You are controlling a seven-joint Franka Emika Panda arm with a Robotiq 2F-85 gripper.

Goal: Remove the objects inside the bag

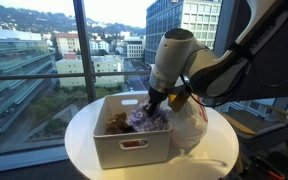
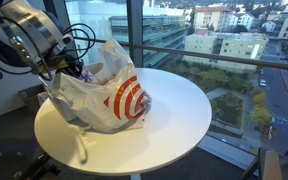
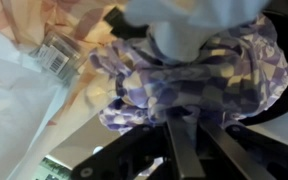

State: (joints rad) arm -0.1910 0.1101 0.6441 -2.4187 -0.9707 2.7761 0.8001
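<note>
White round table [image 2: 184,110] — bare top open toward the near edge, room to set things down. Crinkled bag [image 2: 114,100] slumped beside the bin [image 1: 134,150], mouth up, hence my reach from above. Purple-and-white bundle [image 3: 184,75] sat just under my gripper [image 1: 154,103], in bag or bin I couldn't tell — but the jaws had closed on it.

A white plastic bin [image 1: 134,148] and a crinkled whitish bag [image 1: 191,130] are resting, just beside each other, on the round white tabletop [image 1: 82,135].
</note>
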